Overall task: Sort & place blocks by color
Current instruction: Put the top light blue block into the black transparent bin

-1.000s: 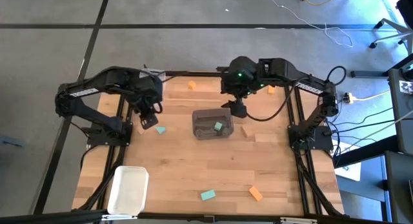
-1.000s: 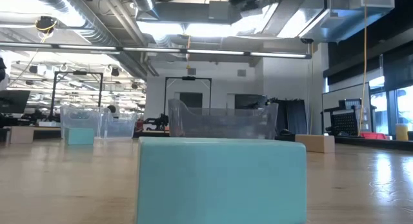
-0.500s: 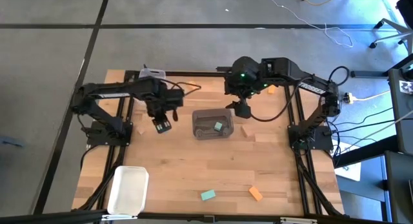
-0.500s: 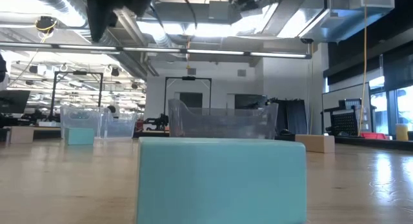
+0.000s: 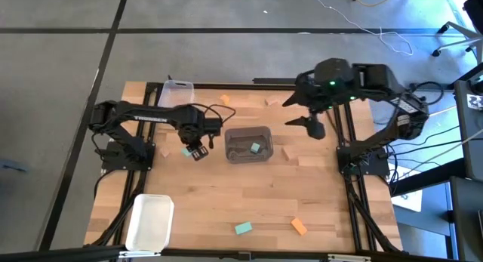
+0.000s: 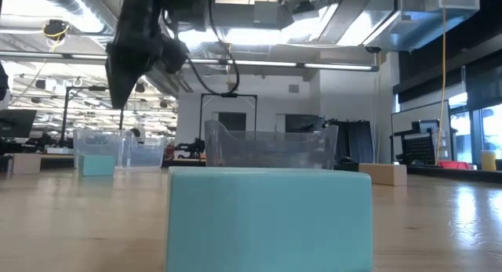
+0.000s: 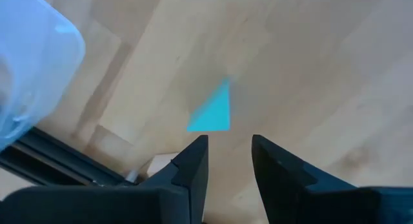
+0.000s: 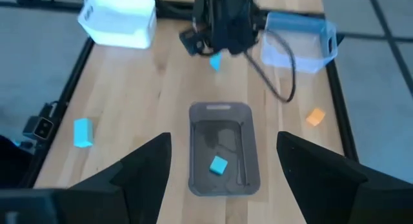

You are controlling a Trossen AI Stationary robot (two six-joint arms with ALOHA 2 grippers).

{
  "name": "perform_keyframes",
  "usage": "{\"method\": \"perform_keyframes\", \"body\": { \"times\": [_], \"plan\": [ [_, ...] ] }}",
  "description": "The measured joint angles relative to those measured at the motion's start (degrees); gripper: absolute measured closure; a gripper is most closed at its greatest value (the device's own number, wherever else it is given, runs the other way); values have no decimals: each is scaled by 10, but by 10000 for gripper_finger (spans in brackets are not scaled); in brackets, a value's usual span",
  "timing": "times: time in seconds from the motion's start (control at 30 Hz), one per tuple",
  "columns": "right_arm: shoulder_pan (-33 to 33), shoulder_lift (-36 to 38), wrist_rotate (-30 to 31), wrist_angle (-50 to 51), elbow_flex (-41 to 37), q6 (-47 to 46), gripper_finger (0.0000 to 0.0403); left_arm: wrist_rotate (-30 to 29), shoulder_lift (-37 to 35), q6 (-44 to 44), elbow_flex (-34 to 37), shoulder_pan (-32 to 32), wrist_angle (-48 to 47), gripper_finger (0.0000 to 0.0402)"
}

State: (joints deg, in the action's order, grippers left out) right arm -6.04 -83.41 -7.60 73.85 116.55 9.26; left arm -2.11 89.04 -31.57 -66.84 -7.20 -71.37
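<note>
Small blocks lie flat on the wooden table. A teal block (image 5: 186,151) sits just ahead of my left gripper (image 5: 198,149), which hovers over it, empty, its fingers (image 7: 197,156) a little apart. The same block (image 7: 213,111) shows beyond the fingertips in the left wrist view. Another teal block (image 5: 256,148) lies inside the grey see-through bin (image 5: 248,134). My right gripper (image 5: 313,126) hangs wide open and empty above the table, right of that bin. More blocks: teal (image 5: 243,228) and orange (image 5: 299,226) near the front edge, tan (image 5: 287,152), orange (image 5: 225,99).
A white bin (image 5: 149,220) stands at the near left corner and a clear bin (image 5: 176,92) at the far left. A tan block (image 5: 162,151) lies by the left arm's base. In the low view a teal block (image 6: 267,217) fills the foreground. Bare wood lies mid-table.
My left arm has stretched out toward the table's right, bringing its gripper down beside the teal block next to the grey bin. My right gripper has swung away from the grey bin's far side toward the table's right edge. No block has moved.
</note>
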Motion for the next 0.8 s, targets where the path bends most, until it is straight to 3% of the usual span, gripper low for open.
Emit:
{"method": "perform_keyframes", "body": {
  "times": [0.5, 0.8],
  "plan": [
    [0, 38, 0, -2, 0, -1, 122, -4, 1, 32, 100, 18, 150, 290],
    [0, 38, 0, 1, 0, 0, 122, -15, 1, 42, 130, 18, 155, 290]
  ]
}}
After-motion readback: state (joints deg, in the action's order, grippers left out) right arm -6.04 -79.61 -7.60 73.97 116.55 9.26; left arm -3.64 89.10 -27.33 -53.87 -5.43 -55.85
